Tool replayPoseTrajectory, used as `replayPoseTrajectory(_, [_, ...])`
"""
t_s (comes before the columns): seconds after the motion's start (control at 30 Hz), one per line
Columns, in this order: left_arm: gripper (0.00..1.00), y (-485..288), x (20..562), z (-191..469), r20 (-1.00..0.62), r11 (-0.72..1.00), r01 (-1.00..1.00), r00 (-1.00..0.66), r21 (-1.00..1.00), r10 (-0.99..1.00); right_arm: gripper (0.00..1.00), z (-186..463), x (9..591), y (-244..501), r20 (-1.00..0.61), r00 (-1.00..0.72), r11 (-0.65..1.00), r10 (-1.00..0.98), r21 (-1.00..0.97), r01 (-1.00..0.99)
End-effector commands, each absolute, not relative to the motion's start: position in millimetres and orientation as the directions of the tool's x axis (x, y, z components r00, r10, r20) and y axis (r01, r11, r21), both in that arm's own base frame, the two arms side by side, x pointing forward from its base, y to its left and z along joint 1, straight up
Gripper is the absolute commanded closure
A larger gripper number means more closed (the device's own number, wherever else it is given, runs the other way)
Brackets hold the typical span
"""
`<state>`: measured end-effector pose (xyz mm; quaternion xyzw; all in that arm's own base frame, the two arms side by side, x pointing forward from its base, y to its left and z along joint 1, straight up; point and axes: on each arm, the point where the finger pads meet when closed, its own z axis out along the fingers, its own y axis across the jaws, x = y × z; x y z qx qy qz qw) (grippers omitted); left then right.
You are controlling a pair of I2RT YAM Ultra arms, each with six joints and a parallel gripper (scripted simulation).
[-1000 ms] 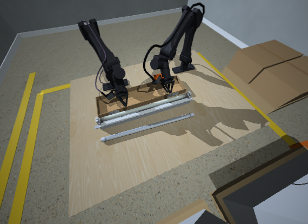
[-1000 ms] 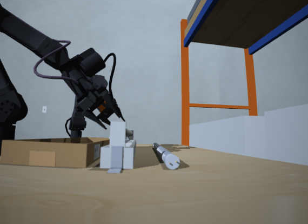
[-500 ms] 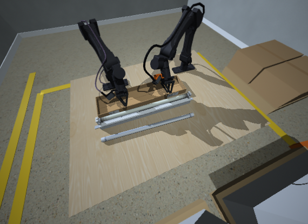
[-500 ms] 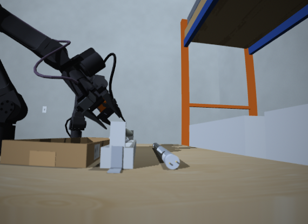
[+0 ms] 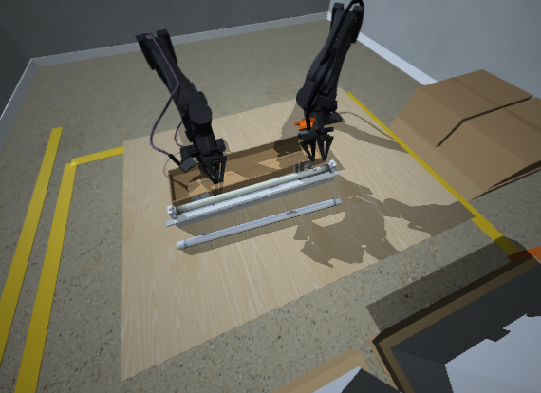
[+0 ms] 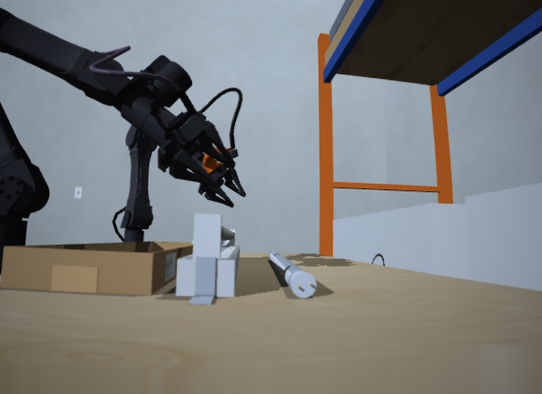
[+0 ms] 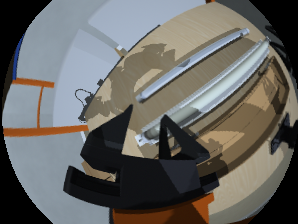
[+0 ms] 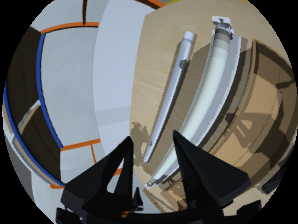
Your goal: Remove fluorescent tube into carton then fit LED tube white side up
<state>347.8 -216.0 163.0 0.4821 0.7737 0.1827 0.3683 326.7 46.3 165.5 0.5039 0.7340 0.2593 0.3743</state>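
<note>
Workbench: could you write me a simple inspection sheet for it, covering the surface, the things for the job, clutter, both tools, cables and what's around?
surface: pale wood-grained bench, arm shadows across it
job's things: old tube in the fixture; LED tube lying beside it; carton upright on the fixture's other side
clutter: nothing seen
left tool: partly open, empty
right tool: partly open, empty
cables: purple cable loops along the right arm
surroundings: yellow floor lines, brown box
</note>
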Motion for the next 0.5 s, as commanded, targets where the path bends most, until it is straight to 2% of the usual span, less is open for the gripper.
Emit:
replayPoseTrajectory(0.0, [0.51, -205, 369, 198, -0.625, 0.679, 0.52, -0.312, 0.518, 0.716, 0.51, 211, 355, 44, -0.485, -0.316, 0.577, 0.816, 0.727, 0.373])
replayPoseTrajectory(0.03, [0.51, -204, 366, 189, -0.629, 0.688, 0.528, -0.326, 0.498, 0.706, 0.51, 203, 352, 43, -0.491, -0.334, 0.591, 0.805, 0.713, 0.377])
replayPoseTrajectory(0.13, [0.51, -178, 388, 242, -0.756, 0.801, 0.402, -0.31, 0.444, 0.576, 0.51, 243, 366, 39, -0.599, -0.304, 0.67, 0.741, 0.695, 0.262])
replayPoseTrajectory(0.3, [0.51, -159, 393, 244, -0.809, 0.857, 0.366, -0.333, 0.361, 0.484, 0.51, 256, 371, 35, -0.702, -0.324, 0.771, 0.634, 0.605, 0.199])
replayPoseTrajectory(0.47, [0.51, -114, 406, 324, -0.938, 0.949, 0.222, -0.217, 0.222, 0.27, 0.51, 309, 383, 25, -0.859, -0.239, 0.89, 0.452, 0.45, 0.066])
